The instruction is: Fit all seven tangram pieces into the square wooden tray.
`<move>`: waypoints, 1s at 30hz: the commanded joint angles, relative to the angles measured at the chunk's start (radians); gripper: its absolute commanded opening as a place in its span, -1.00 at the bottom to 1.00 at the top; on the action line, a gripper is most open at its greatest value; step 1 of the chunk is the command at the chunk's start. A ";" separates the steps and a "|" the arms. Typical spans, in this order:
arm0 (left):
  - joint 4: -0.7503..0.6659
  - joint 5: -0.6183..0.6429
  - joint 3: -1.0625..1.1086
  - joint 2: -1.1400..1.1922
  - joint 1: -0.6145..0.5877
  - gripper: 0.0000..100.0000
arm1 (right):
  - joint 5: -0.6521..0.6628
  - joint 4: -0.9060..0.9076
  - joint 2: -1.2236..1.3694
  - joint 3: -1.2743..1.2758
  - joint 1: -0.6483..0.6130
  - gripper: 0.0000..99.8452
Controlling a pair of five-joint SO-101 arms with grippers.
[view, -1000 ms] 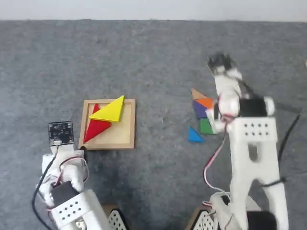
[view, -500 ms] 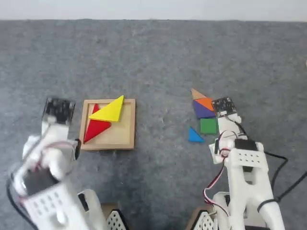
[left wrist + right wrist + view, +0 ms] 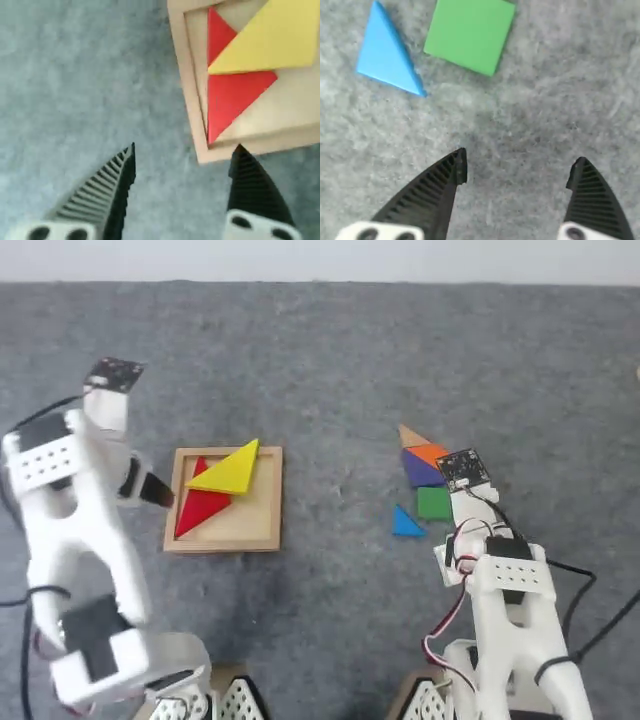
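The square wooden tray lies left of centre. A red triangle lies in it, and a yellow triangle lies askew over the red one with its tip on the far rim. My left gripper is open just outside the tray's left side, with the red triangle and yellow triangle ahead. The tan, orange, purple, green and blue pieces sit at the right. My right gripper is open over carpet, short of the green square and blue triangle.
Grey carpet covers the whole table. The left arm's white body stands tall beside the tray's left side. The right arm's body rises at the near right, close behind the loose pieces.
The left arm has risen from the near edge and swung its gripper to the tray's left side. The right arm has drawn back from beyond the loose pieces to their near side.
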 commanded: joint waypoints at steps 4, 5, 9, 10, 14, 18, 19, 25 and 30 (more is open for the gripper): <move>-0.095 -0.034 -0.041 0.069 0.094 -0.41 | 0.014 -0.019 -0.027 -0.008 0.015 -0.36; -0.112 -0.034 -0.041 0.087 0.097 -0.41 | 0.014 -0.019 -0.027 -0.008 0.015 -0.36; -0.158 -0.034 -0.044 0.160 0.095 -0.41 | 0.014 -0.019 -0.027 -0.008 0.015 -0.36; -0.172 -0.034 -0.044 0.183 0.095 -0.41 | 0.014 -0.019 -0.027 -0.008 0.015 -0.36; -0.235 -0.034 -0.048 0.253 0.095 -0.41 | 0.014 -0.019 -0.027 -0.008 0.015 -0.36; -0.287 -0.034 -0.048 0.287 0.104 -0.41 | 0.014 -0.019 -0.027 -0.008 0.015 -0.36; -0.299 -0.034 -0.048 0.293 0.104 -0.41 | 0.014 -0.019 -0.027 -0.008 0.015 -0.36; -0.325 -0.034 -0.088 0.318 0.104 -0.41 | 0.014 -0.019 -0.025 -0.008 0.013 -0.36; -0.324 -0.029 -0.160 0.370 0.104 -0.41 | 0.014 -0.019 -0.025 -0.008 0.013 -0.36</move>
